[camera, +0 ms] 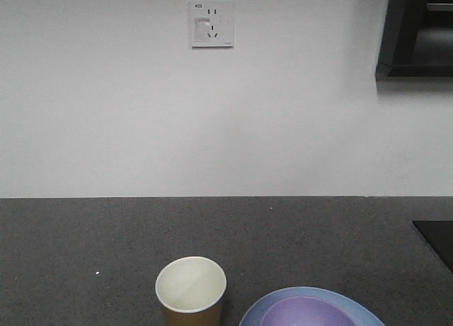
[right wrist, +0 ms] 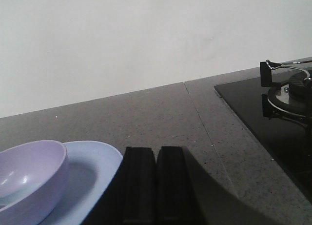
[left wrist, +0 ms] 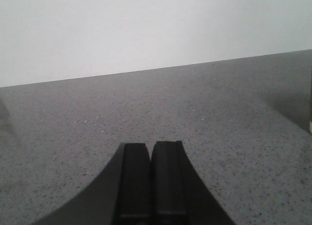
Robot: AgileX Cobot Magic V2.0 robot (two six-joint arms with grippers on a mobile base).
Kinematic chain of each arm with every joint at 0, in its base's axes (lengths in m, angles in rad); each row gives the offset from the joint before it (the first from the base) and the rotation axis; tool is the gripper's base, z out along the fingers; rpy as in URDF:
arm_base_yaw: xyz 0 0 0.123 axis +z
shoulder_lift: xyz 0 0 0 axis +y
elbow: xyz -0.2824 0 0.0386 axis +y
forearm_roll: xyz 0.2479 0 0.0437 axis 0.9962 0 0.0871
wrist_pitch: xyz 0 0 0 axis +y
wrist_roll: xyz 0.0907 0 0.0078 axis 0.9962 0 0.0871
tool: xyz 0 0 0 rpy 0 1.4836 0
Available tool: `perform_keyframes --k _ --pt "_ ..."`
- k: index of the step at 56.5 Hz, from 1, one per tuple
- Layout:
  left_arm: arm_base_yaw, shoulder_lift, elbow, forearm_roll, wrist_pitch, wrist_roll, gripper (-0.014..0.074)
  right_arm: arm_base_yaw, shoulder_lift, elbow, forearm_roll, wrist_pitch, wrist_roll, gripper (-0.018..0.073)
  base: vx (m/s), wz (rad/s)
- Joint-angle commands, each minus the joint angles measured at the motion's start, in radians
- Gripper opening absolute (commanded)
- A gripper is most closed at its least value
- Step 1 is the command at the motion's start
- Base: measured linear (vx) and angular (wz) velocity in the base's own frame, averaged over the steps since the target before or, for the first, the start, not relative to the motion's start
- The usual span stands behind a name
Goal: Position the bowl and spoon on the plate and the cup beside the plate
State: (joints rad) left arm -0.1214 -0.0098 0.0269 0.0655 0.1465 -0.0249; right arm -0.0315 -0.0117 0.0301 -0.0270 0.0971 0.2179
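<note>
The lavender bowl (camera: 309, 312) sits on the pale blue plate (camera: 277, 303) at the bottom edge of the front view. Just left of the plate, the brown paper cup (camera: 190, 290) stands upright. In the right wrist view the bowl (right wrist: 29, 178) rests on the plate (right wrist: 92, 173), and my right gripper (right wrist: 156, 149) is shut and empty just right of the plate's rim. My left gripper (left wrist: 150, 146) is shut and empty over bare counter. The spoon is out of view.
The dark speckled counter (camera: 106, 234) runs back to a white wall with a socket (camera: 211, 23). A black cooktop (right wrist: 273, 127) with a gas burner (right wrist: 290, 91) lies at the right. A dark cabinet (camera: 417, 32) hangs at upper right.
</note>
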Motion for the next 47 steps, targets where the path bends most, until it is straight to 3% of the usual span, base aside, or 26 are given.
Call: perform_keyframes --k 1,47 --pt "0.002 -0.018 -0.026 -0.005 -0.079 -0.004 -0.0003 -0.004 -0.005 0.004 -0.003 -0.088 0.000 -0.0006 0.00 0.00" --pt "0.002 -0.018 -0.026 -0.005 -0.079 -0.004 -0.0003 -0.005 -0.005 0.004 -0.003 -0.085 0.000 -0.0006 0.00 0.00"
